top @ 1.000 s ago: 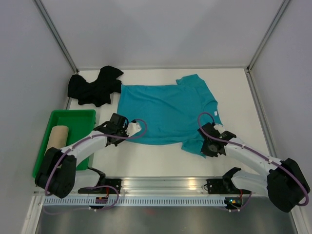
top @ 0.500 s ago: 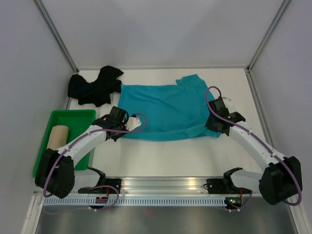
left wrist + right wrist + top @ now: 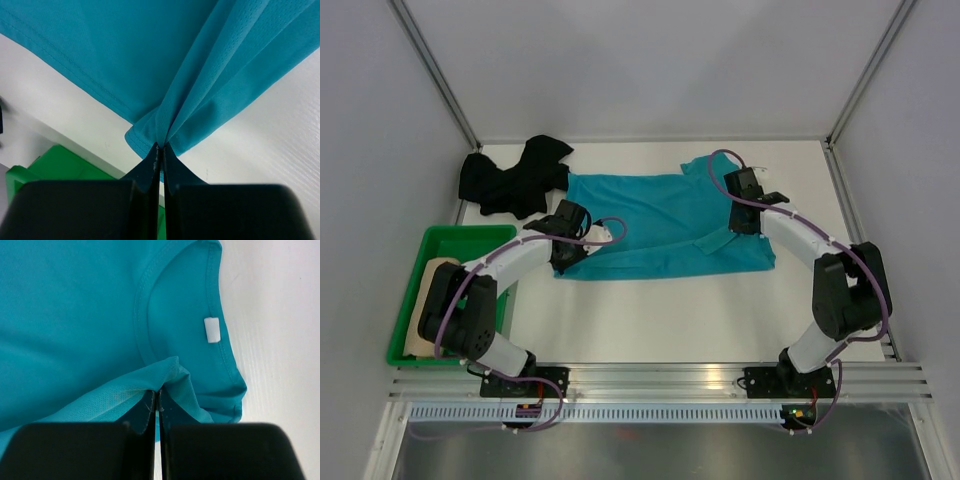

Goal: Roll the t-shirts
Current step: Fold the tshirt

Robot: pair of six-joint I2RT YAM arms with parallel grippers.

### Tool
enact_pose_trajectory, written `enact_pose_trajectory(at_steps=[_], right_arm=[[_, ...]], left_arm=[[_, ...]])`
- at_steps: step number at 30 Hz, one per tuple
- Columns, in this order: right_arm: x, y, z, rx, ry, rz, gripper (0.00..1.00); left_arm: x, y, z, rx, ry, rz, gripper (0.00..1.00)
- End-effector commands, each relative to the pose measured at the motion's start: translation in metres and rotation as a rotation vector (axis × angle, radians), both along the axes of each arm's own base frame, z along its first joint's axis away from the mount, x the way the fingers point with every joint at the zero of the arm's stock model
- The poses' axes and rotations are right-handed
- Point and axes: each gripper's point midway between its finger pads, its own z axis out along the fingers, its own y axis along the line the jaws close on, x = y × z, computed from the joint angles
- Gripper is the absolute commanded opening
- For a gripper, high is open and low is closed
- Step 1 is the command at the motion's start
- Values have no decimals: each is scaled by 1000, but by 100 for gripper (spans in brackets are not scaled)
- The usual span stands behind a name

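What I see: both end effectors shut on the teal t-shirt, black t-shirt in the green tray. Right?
No: top external shows the black t-shirt on the table beyond the green tray; the teal t-shirt is gripped as said.

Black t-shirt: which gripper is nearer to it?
Left. The left gripper, shut on the teal t-shirt, sits just nearward and right of the black t-shirt. The right gripper pinches the same teal shirt near its collar, much farther right.
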Motion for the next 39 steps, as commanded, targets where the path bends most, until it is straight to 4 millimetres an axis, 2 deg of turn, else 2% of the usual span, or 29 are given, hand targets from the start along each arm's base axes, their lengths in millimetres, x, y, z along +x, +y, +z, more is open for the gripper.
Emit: enact_pose_trajectory(at_steps=[1, 6, 15, 17, 21, 22, 27, 29, 30, 35, 39], right_arm=[[26, -8, 11, -64, -56, -7, 0], [32, -21, 4, -53, -50, -43, 0], [41, -16, -4, -37, -39, -25, 0], [42, -16, -6, -38, -33, -23, 0], [42, -14, -8, -27, -33, -19, 0], [43, -14, -7, -24, -37, -19, 0], [45, -9, -12, -5, -28, -13, 0], [47, -9, -11, -4, -30, -16, 0], [47, -9, -11, -3, -31, -18, 0], [51, -7, -5, 6, -46, -18, 0], [53, -4, -8, 17, -40, -20, 0]], left_arm=[[18, -2, 8, 15, -19, -19, 3], [25, -5, 5, 22, -8, -21, 4], [43, -4, 3, 39, -14, 3, 9], [53, -3, 7, 34, -45, 22, 11], [73, -2, 15, 23, -119, 56, 21], [77, 1, 15, 29, -138, 70, 23], [110, 23, 15, 42, -232, 184, 25], [122, 28, 23, 8, -257, 245, 27], [125, 27, 27, -3, -268, 254, 31], [124, 26, 36, -41, -283, 267, 55], [116, 22, 45, -81, -273, 285, 55]])
